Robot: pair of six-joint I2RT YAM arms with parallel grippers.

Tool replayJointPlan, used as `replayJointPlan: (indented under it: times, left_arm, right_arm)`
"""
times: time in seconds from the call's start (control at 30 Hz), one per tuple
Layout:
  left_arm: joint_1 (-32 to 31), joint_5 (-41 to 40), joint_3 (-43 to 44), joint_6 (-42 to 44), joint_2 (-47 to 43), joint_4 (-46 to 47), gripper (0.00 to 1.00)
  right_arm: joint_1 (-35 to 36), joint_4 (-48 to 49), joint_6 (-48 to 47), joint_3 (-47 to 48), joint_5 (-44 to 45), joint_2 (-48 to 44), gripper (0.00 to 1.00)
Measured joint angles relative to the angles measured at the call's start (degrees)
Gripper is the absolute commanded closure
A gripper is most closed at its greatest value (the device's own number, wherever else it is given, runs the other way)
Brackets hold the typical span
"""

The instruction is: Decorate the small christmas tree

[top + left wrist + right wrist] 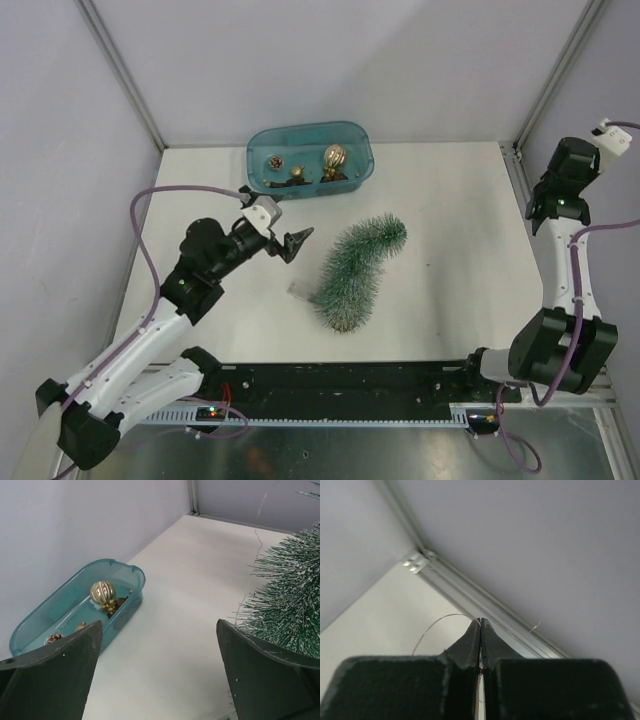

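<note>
The small christmas tree [355,265] stands upright in the middle of the table. In the left wrist view its frosted green bristles [290,600] fill the right side. My left gripper [297,243] hovers just left of the tree, open wide, with only bare table between its fingers [159,625]. A teal tub [310,160] at the back holds a gold ball ornament [334,157] and a small pine cone [275,161]. My right gripper [585,150] is raised at the far right by the wall, shut [480,625], with a thin wire-like strand arcing from its tip.
In the left wrist view the tub [30,625] lies ahead to the left with the gold ball [102,592] inside. A small pale piece [300,290] lies by the tree's wide end. Walls and metal frame rails enclose the table on three sides.
</note>
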Motion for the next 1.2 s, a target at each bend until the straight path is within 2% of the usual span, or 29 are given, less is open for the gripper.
replayJointPlan:
  times: [0.2,0.33,0.47,0.67,0.87,1.07,1.2]
  left_arm:
    - [2.1,3.3,3.3,-2.6,-2.4,-6.2,0.00]
    - [2.1,10.5,5.5,-4.8,-3.0,-9.4,0.00]
    - [2.1,20.5,7.3,-6.8,-2.8,-11.0,0.00]
    - [2.1,33.5,11.0,-8.2,-2.3,-12.7,0.01]
    - [0.0,40.6,16.4,-6.8,-2.4,-15.8,0.05]
    - [-6.5,42.0,23.5,-1.2,-0.7,-22.6,0.10]
    - [-15.7,41.3,29.2,3.1,3.6,-27.4,0.12]
  right_arm:
    - [-3.7,-7.1,4.2,0.0,5.4,3.5,1.00]
    - [-5.0,-10.5,6.9,-3.0,6.7,-0.6,1.00]
    - [-4.8,-15.1,7.7,-11.2,6.7,-17.6,1.00]
    - [6.5,-23.1,7.8,-14.1,8.0,-44.4,1.00]
    - [14.4,-35.9,8.8,-13.5,9.6,-60.8,1.00]
    - [18.8,-44.7,8.6,-7.3,12.2,-59.8,1.00]
    - [19.2,-47.1,7.3,-7.2,11.4,-58.8,1.00]
